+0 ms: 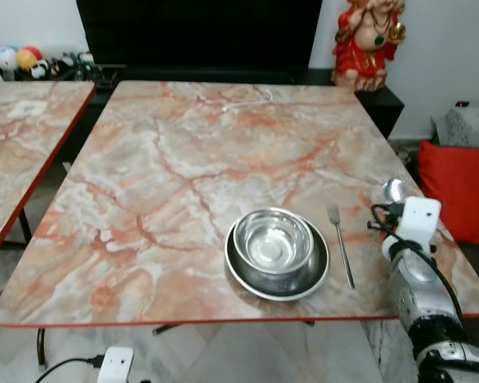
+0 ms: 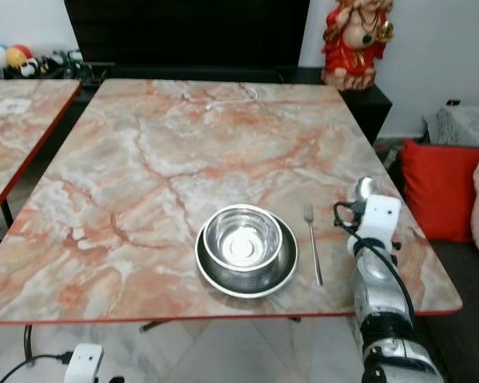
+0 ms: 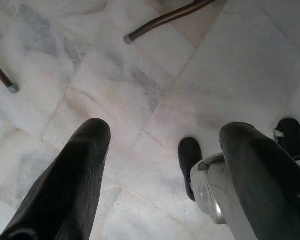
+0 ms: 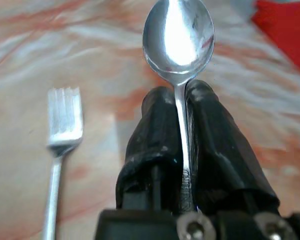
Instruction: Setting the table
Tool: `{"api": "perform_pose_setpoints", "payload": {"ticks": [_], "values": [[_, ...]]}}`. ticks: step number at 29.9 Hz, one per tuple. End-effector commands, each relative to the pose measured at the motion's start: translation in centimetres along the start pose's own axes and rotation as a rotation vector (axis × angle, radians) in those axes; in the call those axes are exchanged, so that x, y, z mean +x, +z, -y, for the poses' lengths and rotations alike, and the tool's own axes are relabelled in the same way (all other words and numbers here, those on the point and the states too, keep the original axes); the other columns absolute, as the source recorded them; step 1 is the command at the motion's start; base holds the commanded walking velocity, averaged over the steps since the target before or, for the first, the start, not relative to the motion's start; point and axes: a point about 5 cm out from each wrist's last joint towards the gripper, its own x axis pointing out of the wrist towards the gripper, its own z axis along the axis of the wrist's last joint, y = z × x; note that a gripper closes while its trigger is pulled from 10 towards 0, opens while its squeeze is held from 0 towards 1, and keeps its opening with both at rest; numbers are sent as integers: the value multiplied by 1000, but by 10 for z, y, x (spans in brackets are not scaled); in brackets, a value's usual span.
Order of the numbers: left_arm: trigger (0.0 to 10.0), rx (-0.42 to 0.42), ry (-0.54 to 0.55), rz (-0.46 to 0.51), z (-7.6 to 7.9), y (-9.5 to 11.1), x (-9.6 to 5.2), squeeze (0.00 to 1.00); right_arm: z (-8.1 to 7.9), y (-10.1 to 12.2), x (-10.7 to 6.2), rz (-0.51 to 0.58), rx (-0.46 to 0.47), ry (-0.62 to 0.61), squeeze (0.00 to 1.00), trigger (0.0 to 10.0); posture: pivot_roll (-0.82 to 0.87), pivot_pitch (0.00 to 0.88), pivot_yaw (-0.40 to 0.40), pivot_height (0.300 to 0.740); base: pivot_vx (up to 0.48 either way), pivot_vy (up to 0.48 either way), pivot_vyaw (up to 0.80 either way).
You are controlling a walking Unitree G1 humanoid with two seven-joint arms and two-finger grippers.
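I had the right gripper [image 4: 180, 107] pinched on the spoon [image 4: 179, 37] by its handle, bowl forward, beside the fork [image 1: 340, 243] right of the steel bowl [image 1: 273, 242] (a place-setting order); the left gripper [image 3: 165, 150] hung spread over floor.

Even, soft daylight covers the marble table [image 1: 184, 167], both head views slightly blurred but bright with only faint shadow under the steel bowl [image 1: 273, 242], whose base throws back a white glare. In the right wrist view the spoon [image 4: 179, 37] gleams hard (a broad white streak down its bowl), while the fork [image 4: 64, 130] and the tabletop behind blur out of focus. The left wrist view shows pale floor [image 3: 155, 90], evenly lit, its near black fingers [image 3: 70, 185] soft.
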Motion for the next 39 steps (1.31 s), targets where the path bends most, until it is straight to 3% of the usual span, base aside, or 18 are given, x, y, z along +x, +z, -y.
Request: {"api": "perform_pose_setpoints", "payload": {"ticks": [1, 8, 39], "values": [[10000, -3, -1, -6, 2, -2, 0, 0, -2, 5, 4, -16, -23, 20, 0, 10000, 93, 43, -41, 740, 0, 0, 0], [10000, 0, 3, -6, -1, -2, -1, 0, -11, -1, 4, -59, -44, 53, 0, 10000, 96, 40, -37, 740, 0, 0, 0], [10000, 15, -3, -15, 1, -2, 0, 0, -16, -33, -6, -122, -1, 36, 0, 10000, 97, 33, -37, 740, 0, 0, 0]]}}
